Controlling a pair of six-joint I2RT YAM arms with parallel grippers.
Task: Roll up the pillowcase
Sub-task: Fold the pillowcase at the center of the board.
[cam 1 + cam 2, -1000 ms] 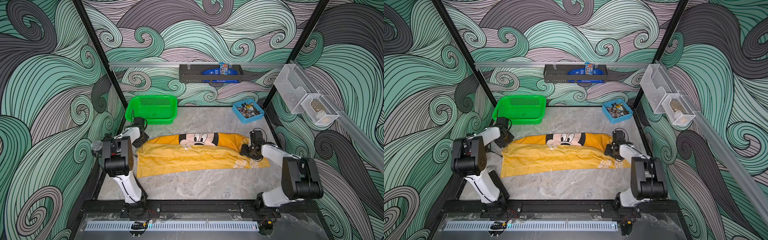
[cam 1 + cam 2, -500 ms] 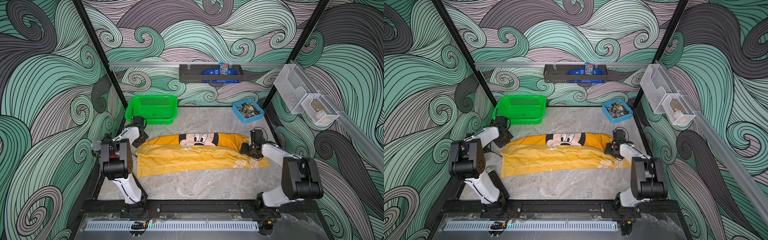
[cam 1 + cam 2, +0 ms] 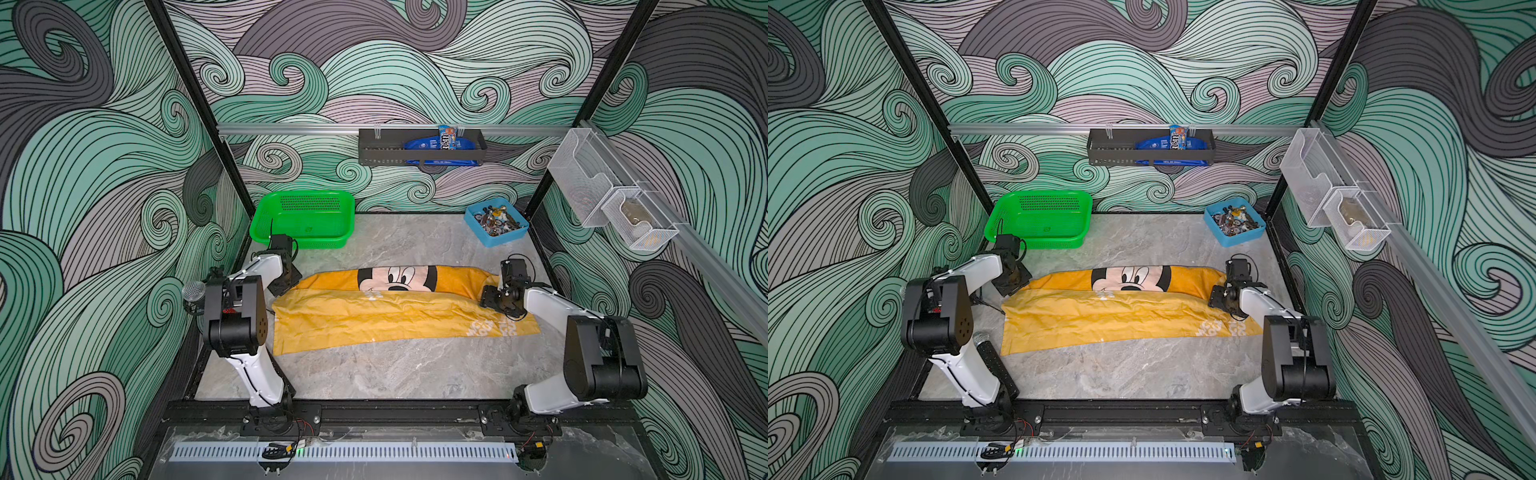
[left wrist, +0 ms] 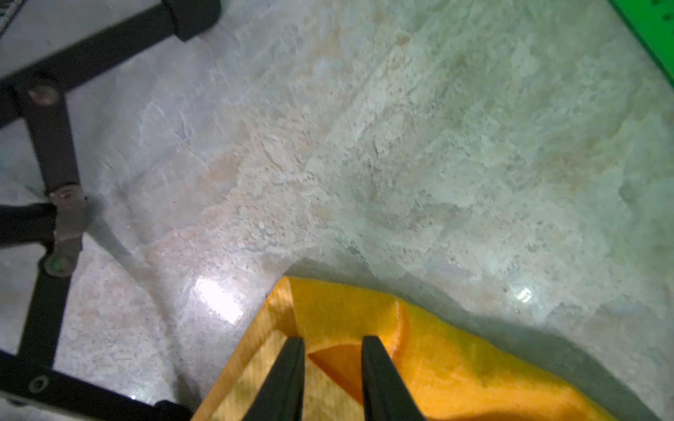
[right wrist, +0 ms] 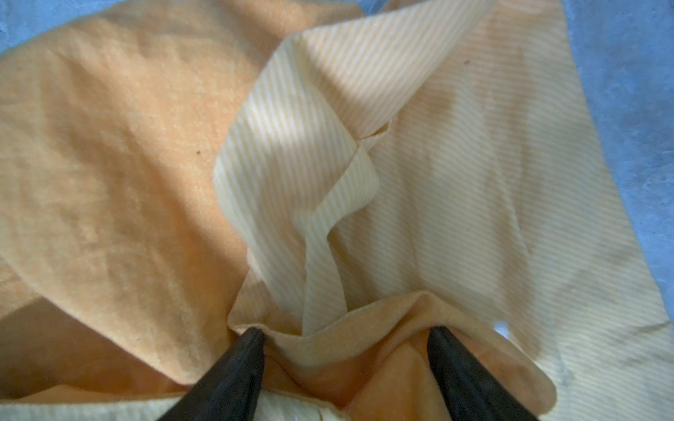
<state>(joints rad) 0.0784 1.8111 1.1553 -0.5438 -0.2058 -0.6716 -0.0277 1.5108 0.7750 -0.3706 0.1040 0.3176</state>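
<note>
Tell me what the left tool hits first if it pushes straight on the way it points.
Probably the pillowcase: the left tool has its tips straddling a fold at the cloth's corner; bare table lies beyond. Depth is unclear.

My left gripper (image 4: 332, 344) sits low, its fingers (image 4: 288, 371) parted by a narrow gap; my right gripper (image 5: 346, 337) is lowered too, fingers (image 5: 233, 368) spread wide; both forearms reach inward.

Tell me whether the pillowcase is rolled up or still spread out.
Partly rolled: the pillowcase has its far edge turned over into a band showing the cartoon face; the near part lies flat on the table.
</note>
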